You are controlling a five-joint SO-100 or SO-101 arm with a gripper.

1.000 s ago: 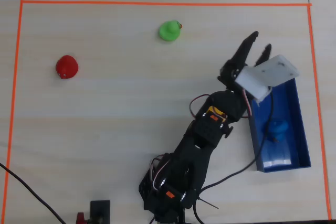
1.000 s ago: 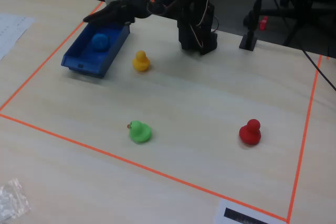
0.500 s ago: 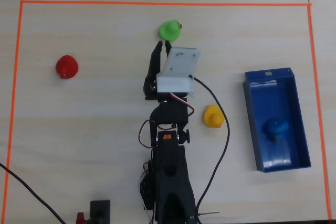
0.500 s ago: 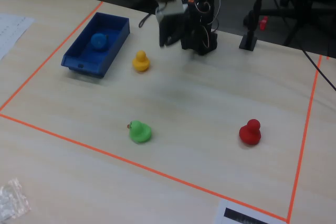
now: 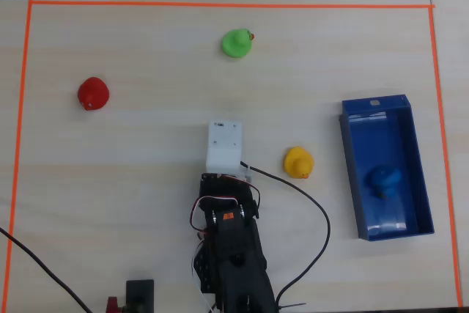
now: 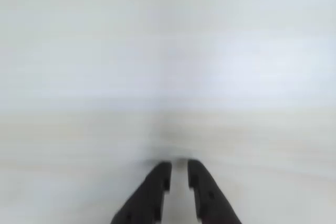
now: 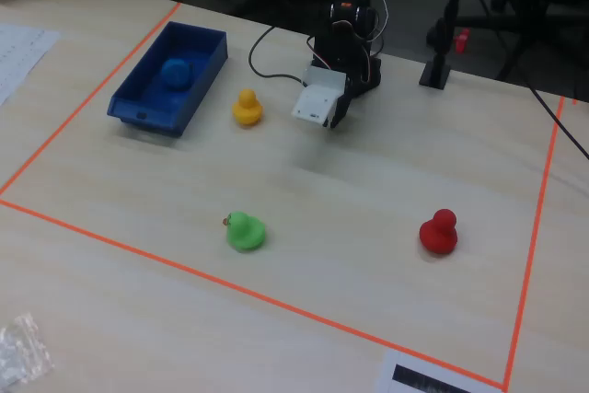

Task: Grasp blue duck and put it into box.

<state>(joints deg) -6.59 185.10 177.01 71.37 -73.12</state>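
Note:
The blue duck lies inside the dark-blue box at the right of the overhead view; it also shows in the fixed view, in the box at the upper left. My gripper is empty, its two dark fingers almost together over bare, blurred table. The arm is folded back near the table's front edge, far from the box. A white wrist housing hides the fingers from above.
A yellow duck sits between the arm and the box. A green duck and a red duck sit farther out. Orange tape frames the work area. Black cables trail beside the arm.

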